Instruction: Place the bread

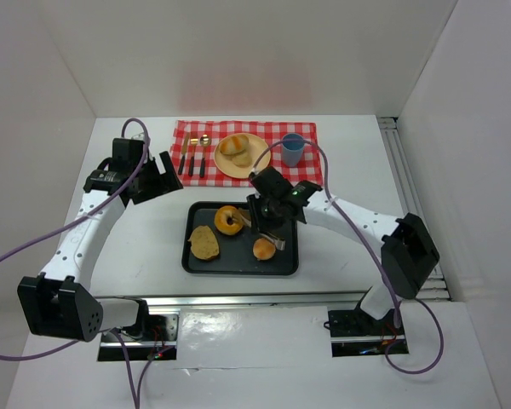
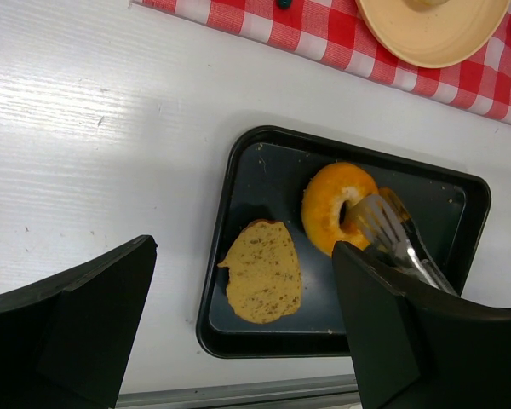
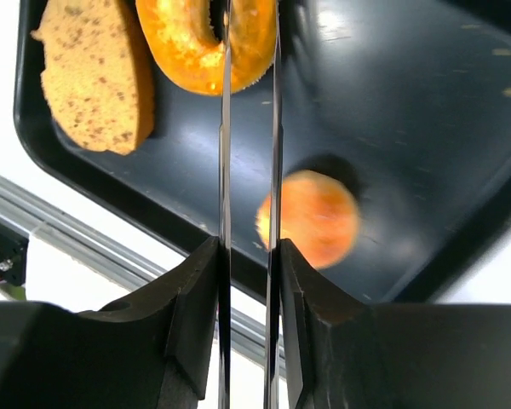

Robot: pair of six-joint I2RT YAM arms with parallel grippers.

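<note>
A blue cup (image 1: 292, 150) and cutlery (image 1: 192, 158) rest on the checked cloth (image 1: 187, 130).

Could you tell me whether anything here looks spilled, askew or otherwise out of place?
Nothing stands out. The bread slice, ring-shaped bread and round roll lie inside the black tray. The plate, blue cup and cutlery sit neatly on the checkered cloth. The right gripper holds tongs at the ring-shaped bread.

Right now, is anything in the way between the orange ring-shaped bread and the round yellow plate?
Nothing visible blocks it. Between the orange ring-shaped bread in the metal tongs and the round yellow plate lie only the black tray's rim, bare table and the checkered cloth's edge. Two rolls already sit on the plate.
</note>
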